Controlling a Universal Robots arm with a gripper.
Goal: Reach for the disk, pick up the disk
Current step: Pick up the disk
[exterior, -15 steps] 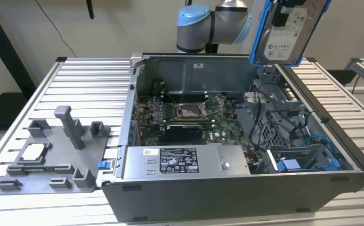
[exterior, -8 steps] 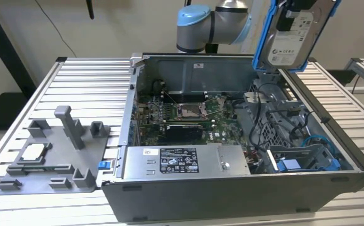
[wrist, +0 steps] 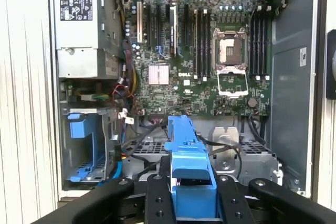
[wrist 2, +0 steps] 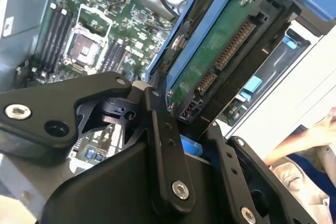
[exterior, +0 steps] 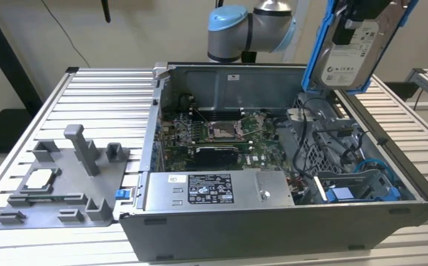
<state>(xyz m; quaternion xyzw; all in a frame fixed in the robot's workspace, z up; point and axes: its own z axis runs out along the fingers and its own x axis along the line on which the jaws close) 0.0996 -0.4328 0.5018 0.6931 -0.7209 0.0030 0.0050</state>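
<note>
Disk (wrist 2: 210,72) up close in the second wrist view, green circuit board and connector row facing the camera, bright blue bracket around it. Sits clamped between the black fingers (wrist 2: 165,145) of the jaws, clenched on the disk from both sides. Shows again in the first wrist view as a blue bracket edge (wrist: 189,166) pinched between two fingers (wrist: 157,203). Hangs lifted clear of the computer case (exterior: 273,233) in the exterior view, tilted nearly upright near the top on the exterior view's right (exterior: 354,50), white printed label turned outward, print too small to make out.

Below, inside the open case: blue plastic bay (wrist: 89,150) in one corner, loose cables beside it. Further in, green motherboard (wrist: 210,66) with a bare square processor socket (wrist: 229,51) and dark memory slots. Beyond that, grey power supply (wrist: 79,19) carrying a black-and-white label of symbols and fine text, not legible.

Under the case, slatted metal surface (exterior: 103,94). On the exterior view's left, well apart from the case, grey fixture tray (exterior: 66,177) with upright posts and a small square silver chip (exterior: 38,178) resting in it. Behind, grey-and-blue arm (exterior: 247,27).
</note>
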